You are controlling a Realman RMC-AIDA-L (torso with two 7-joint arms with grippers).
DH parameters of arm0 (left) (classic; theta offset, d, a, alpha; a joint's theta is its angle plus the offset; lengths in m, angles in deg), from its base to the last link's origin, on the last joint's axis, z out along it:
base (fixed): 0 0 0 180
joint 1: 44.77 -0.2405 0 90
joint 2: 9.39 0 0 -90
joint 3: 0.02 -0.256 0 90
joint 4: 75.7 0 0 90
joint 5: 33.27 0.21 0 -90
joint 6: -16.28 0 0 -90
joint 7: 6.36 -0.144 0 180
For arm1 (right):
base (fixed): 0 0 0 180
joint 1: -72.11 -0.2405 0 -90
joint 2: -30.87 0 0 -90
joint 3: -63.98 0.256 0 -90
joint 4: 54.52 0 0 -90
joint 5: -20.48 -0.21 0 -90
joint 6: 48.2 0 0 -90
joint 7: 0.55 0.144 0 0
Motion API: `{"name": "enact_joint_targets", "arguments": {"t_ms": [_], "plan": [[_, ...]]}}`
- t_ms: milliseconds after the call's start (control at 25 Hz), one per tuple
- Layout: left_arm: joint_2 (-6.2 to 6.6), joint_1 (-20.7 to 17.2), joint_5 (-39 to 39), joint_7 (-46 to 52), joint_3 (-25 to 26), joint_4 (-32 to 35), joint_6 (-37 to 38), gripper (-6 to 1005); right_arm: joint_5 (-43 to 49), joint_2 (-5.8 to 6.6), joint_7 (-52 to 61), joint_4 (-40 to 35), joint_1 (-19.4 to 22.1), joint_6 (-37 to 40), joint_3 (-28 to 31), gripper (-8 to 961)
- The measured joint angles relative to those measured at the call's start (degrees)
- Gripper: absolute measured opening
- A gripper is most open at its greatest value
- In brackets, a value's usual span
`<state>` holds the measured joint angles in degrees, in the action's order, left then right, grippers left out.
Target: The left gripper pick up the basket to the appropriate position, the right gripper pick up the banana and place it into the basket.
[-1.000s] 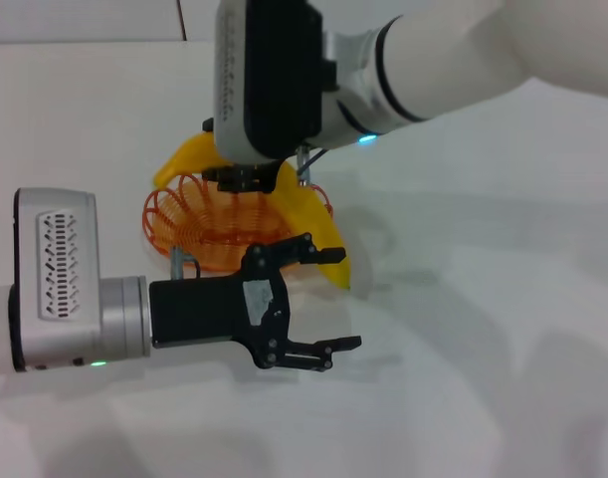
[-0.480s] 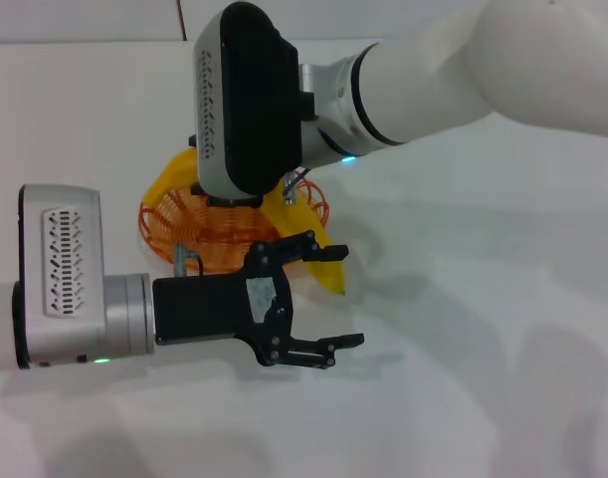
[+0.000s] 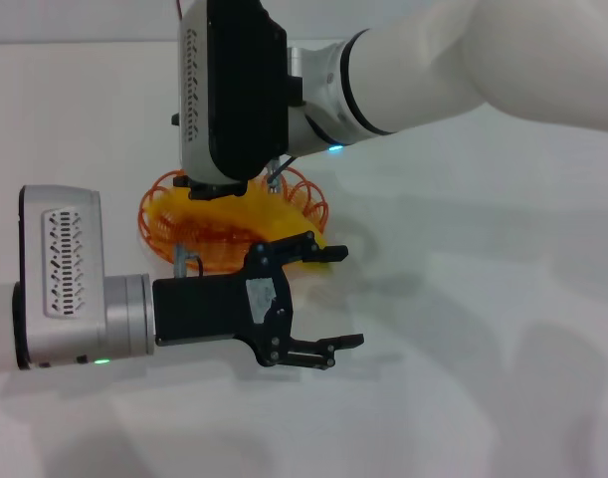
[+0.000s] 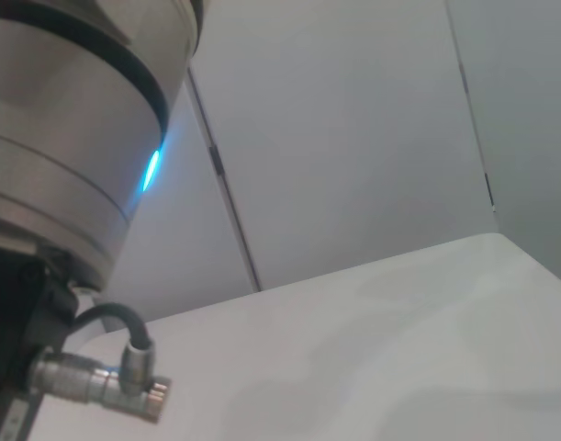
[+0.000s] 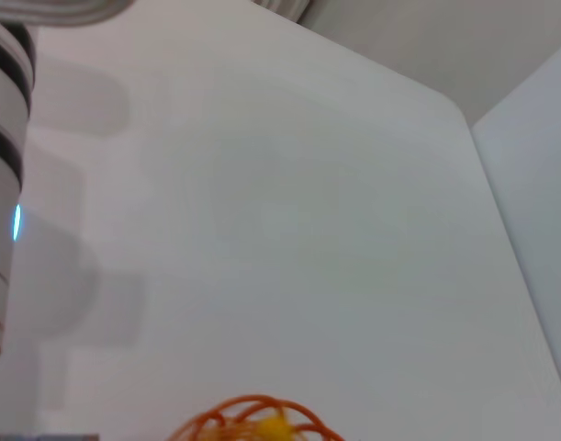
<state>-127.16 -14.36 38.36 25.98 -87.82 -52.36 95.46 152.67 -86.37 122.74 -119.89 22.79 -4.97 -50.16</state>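
The orange wire basket (image 3: 305, 195) stands on the white table, just behind my left gripper. The yellow banana (image 3: 174, 212) lies in the basket, its tip reaching over the rim on the right side. My right gripper (image 3: 212, 187) hangs at a slant over the basket, right at the banana, mostly hidden under its own black wrist. My left gripper (image 3: 345, 296) is open and empty, low over the table in front of the basket, its far finger close to the banana's tip. The right wrist view shows a bit of basket rim (image 5: 227, 415) and banana (image 5: 273, 426).
The white table (image 3: 483, 329) extends to the right and front of the basket. The right arm's white housing (image 3: 433, 60) crosses above the back of the scene. The left wrist view shows only the right arm's wrist (image 4: 60, 175), part of the table and the walls.
My right arm has moved left over the basket. The banana has gone from being held over the basket to lying down inside it. The left arm has stayed still.
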Motion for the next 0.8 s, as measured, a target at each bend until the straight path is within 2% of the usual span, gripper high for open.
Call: {"name": "enact_joint_targets", "arguments": {"t_ms": [280, 440, 680, 800], "plan": [[0.0, -0.05, 0.0, 0.0, 0.05, 0.02, 0.02, 892, 0.08, 0.06, 0.04, -0.17, 0.01, -0.38, 0.26, 694], [0.09, -0.35, -0.02, 0.0, 0.24, -0.15, 0.15, 892, 0.44, 0.31, 0.14, -3.73, 1.29, -0.25, 2.53, 778], [0.22, -1.19, -1.29, -0.37, 0.17, -0.07, 0.35, 892, 0.61, 0.67, -1.99, -12.89, 8.33, 0.29, 10.61, 884], [0.24, -1.27, -1.62, -0.41, 0.24, 0.01, 0.37, 892, 0.22, 0.68, -2.85, -15.72, 11.96, -0.18, 13.96, 884]]}}
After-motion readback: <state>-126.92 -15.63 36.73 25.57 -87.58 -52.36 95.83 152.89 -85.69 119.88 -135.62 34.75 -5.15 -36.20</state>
